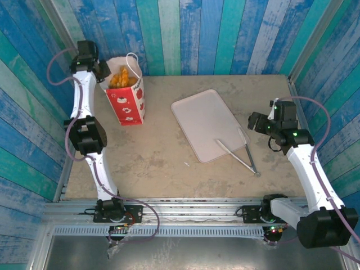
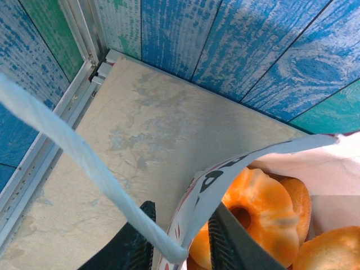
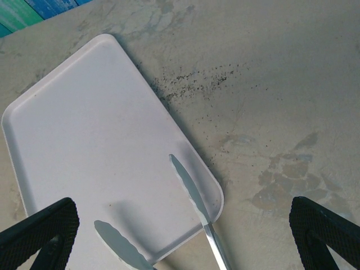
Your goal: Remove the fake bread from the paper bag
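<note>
I see my left gripper [image 2: 179, 243] at ten o'clock on the table [image 1: 152, 157], fingers narrow, one each side of the paper bag [image 2: 194, 202] wall, cannot tell if they pinch it, fake bread [image 2: 264, 214] inside the bag, my right gripper [image 3: 180, 236] wide open at three o'clock, over the pink tray [image 3: 84, 140] and tongs [image 3: 191, 191]

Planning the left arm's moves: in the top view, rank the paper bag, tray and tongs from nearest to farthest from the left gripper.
1. paper bag: right at the left gripper, far left.
2. tray: middle of the table.
3. tongs: farthest, at the tray's near right corner.
</note>
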Robot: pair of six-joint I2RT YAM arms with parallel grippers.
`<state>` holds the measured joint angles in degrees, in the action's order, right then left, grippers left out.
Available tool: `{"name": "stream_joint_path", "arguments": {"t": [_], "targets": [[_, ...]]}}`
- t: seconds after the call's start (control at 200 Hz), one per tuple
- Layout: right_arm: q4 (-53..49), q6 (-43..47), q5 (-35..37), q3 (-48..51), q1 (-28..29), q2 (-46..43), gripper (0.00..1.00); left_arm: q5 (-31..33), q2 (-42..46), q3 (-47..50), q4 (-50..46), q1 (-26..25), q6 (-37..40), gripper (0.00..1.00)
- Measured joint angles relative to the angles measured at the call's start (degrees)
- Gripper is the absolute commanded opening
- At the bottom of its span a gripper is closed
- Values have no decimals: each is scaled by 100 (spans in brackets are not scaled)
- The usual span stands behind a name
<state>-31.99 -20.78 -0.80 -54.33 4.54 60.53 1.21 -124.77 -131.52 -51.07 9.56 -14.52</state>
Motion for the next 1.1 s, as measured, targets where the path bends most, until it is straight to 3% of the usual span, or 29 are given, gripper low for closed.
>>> {"name": "stream_joint_path", "arguments": {"t": [0.24, 0.631, 1.097], "targets": [[13, -22, -20, 2, 26, 31, 100, -9, 26, 109, -55, 24, 87, 53], [129, -20, -52, 87, 33, 85, 100, -262, 769, 1495, 402, 31, -125, 74], [146, -9, -55, 87, 37, 48, 100, -592, 1375, 1908, 651, 24, -527, 75]]}}
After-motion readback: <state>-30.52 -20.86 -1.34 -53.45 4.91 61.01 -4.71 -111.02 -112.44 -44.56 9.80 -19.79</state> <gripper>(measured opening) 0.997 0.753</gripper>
